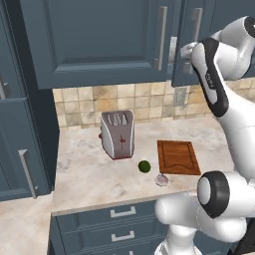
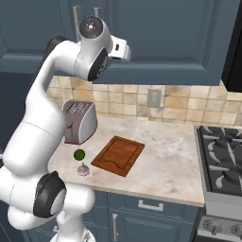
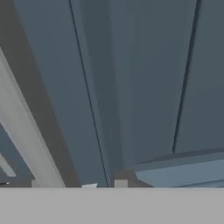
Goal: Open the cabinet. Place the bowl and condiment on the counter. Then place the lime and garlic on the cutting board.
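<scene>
The slate-blue cabinet [image 1: 99,40] hangs above the counter [image 1: 89,174], its right door slightly open, with its long grey handles [image 1: 160,37] near the seam between the doors. My gripper [image 1: 183,50] is raised against the cabinet front [image 2: 156,33], beside that seam. In the hand view a door panel [image 3: 131,87] looms very close and a pale bar [image 3: 26,131] slants past on the left. How far apart the fingers stand does not show. The lime [image 1: 144,166] and garlic [image 1: 161,180] lie on the counter just left of the cutting board [image 1: 178,157]. A strip of the bowl shows through the gap at the door; the condiment is hidden.
A silver toaster [image 1: 118,133] stands on the counter behind the lime. A stove [image 2: 222,160] borders the counter on the right. Drawers [image 1: 122,211] run below the counter's front edge. A tall cabinet [image 1: 20,149] closes off the left side.
</scene>
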Controlling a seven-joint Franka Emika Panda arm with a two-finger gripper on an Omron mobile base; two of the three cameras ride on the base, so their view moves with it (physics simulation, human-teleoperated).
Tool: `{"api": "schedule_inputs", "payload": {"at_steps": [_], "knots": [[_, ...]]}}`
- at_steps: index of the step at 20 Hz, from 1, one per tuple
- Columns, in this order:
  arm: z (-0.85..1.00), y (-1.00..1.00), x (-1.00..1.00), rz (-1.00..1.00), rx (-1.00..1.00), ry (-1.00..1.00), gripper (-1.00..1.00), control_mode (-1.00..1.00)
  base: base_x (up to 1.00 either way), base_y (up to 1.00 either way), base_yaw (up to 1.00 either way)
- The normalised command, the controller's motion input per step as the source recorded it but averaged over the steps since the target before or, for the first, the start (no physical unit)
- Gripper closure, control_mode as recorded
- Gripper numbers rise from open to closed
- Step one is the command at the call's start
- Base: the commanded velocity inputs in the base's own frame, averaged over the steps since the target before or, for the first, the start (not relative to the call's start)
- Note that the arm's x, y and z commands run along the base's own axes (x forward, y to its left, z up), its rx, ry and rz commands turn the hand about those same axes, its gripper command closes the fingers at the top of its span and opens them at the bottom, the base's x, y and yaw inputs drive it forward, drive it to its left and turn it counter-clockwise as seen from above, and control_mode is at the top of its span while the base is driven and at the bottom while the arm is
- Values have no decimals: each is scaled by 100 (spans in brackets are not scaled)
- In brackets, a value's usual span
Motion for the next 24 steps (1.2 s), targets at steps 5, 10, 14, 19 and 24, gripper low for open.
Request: {"api": "schedule_inputs", "payload": {"at_steps": [5,10,14,19,24], "knots": [[-1,-86,-100,-8,6,0,100,-100,0,0,0],[-5,-95,-100,-16,8,0,100,-100,0,0,0],[-4,-100,-100,-20,10,0,100,-100,0,0,0],[0,-100,-100,-20,12,0,100,-100,0,0,0],[-1,-75,-100,-18,8,5,-100,-100,0,0,0]]}}
